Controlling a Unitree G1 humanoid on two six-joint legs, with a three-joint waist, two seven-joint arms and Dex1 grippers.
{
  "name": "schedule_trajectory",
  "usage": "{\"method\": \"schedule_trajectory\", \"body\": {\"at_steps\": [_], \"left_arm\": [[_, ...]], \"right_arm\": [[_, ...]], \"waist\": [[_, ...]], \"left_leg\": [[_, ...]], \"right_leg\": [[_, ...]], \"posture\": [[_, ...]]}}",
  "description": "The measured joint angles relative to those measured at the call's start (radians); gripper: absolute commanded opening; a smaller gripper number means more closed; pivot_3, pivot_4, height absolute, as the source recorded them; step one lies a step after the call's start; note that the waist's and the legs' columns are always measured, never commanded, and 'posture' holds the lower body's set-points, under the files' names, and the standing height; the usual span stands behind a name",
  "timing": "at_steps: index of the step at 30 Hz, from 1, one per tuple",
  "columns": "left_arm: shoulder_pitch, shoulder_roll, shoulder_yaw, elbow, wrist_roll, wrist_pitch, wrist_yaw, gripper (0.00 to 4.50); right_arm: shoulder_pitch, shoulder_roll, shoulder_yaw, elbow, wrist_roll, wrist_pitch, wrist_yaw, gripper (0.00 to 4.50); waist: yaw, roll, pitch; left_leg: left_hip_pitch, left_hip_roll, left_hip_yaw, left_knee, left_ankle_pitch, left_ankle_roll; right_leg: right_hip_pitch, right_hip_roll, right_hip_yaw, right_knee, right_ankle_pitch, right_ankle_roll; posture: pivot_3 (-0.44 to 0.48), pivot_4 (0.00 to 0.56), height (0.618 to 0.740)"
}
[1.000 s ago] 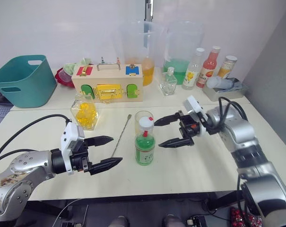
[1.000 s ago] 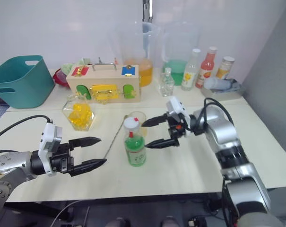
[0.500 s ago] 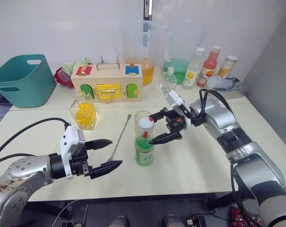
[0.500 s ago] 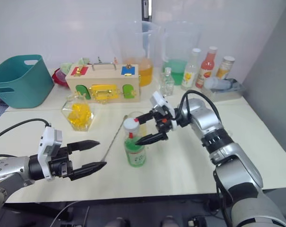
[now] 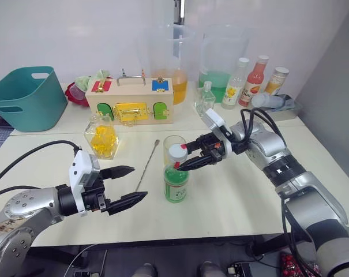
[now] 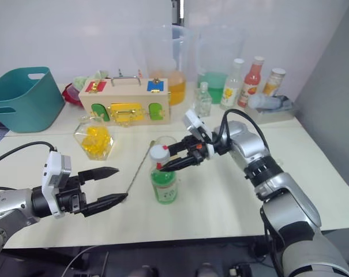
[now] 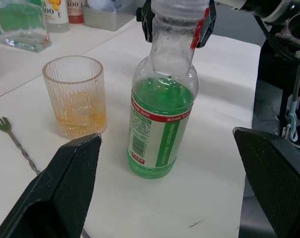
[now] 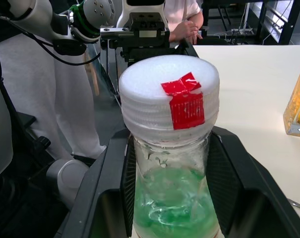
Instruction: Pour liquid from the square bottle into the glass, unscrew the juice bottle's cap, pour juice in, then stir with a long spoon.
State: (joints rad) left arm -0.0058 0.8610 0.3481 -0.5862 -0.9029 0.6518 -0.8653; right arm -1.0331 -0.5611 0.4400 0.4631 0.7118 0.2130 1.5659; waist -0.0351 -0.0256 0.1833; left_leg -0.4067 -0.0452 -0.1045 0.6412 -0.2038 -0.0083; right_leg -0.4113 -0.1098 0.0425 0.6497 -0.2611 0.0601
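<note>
Juice bottle [image 5: 176, 183] stands upright mid-tabletop [image 5: 237, 202], cap [image 5: 177, 152] on, the glass [image 5: 174, 145] just behind it holding a little yellow liquid [image 7: 82, 119]. Right gripper [image 5: 182, 160] sits at the bottle's neck, fingers either side just under the cap — closed on it, gripping the bottle. Left gripper [image 5: 131, 184] spread wide, empty, hovering left of the bottle. Long spoon [image 5: 146, 165] lies beside the glass. Square bottle [image 5: 103, 137] further left.

Juice bottle [image 5: 176, 182] upright, capped, before glass [image 5: 173, 145].
</note>
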Motion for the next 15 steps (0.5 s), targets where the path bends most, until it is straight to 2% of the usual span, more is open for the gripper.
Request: {"method": "schedule_trajectory", "body": {"at_steps": [3, 7, 9, 11, 15], "left_arm": [[-0.02, 0.0, -0.007, 0.026, 0.0, 0.0, -0.028, 4.5], [-0.058, -0.013, -0.036, 0.045, 0.001, -0.004, -0.051, 4.5], [-0.082, -0.034, -0.052, 0.06, 0.002, -0.015, -0.057, 4.5], [-0.117, -0.053, -0.073, 0.096, 0.004, -0.028, -0.072, 4.5], [-0.149, -0.059, -0.107, 0.15, 0.021, -0.04, -0.112, 4.5]], "right_arm": [[0.075, -0.032, -0.087, -0.125, -0.004, 0.065, -0.052, 1.45], [0.175, -0.059, -0.208, -0.317, -0.001, 0.154, -0.19, 1.45], [0.243, -0.068, -0.269, -0.445, 0.01, 0.22, -0.296, 1.45], [0.357, -0.078, -0.337, -0.645, 0.046, 0.332, -0.484, 1.45], [0.435, -0.083, -0.383, -0.851, 0.078, 0.495, -0.721, 1.45]], "waist": [[0.004, 0.0, 0.0], [0.011, 0.0, 0.0], [0.013, 0.0, 0.0], [0.02, 0.0, 0.0], [0.018, 0.0, 0.0]], "left_leg": [[-0.004, 0.0, 0.0, 0.001, 0.0, 0.0], [-0.008, 0.0, 0.001, 0.002, 0.0, 0.0], [-0.007, 0.001, 0.002, 0.002, 0.0, 0.0], [-0.008, 0.002, 0.002, 0.002, 0.0, 0.0], [-0.007, 0.001, 0.004, 0.003, 0.001, -0.001]], "right_leg": [[-0.006, 0.0, 0.001, 0.002, 0.0, 0.0], [-0.012, -0.001, 0.002, 0.008, 0.001, -0.001], [-0.012, 0.0, 0.001, 0.009, 0.001, -0.002], [-0.012, 0.0, 0.001, 0.01, 0.001, -0.002], [-0.012, 0.0, 0.002, 0.009, 0.001, -0.002]], "posture": [[0.0, 0.15, 0.74], [0.0, 0.15, 0.74], [0.0, 0.15, 0.74], [0.0, 0.15, 0.74], [0.0, 0.15, 0.74]]}}
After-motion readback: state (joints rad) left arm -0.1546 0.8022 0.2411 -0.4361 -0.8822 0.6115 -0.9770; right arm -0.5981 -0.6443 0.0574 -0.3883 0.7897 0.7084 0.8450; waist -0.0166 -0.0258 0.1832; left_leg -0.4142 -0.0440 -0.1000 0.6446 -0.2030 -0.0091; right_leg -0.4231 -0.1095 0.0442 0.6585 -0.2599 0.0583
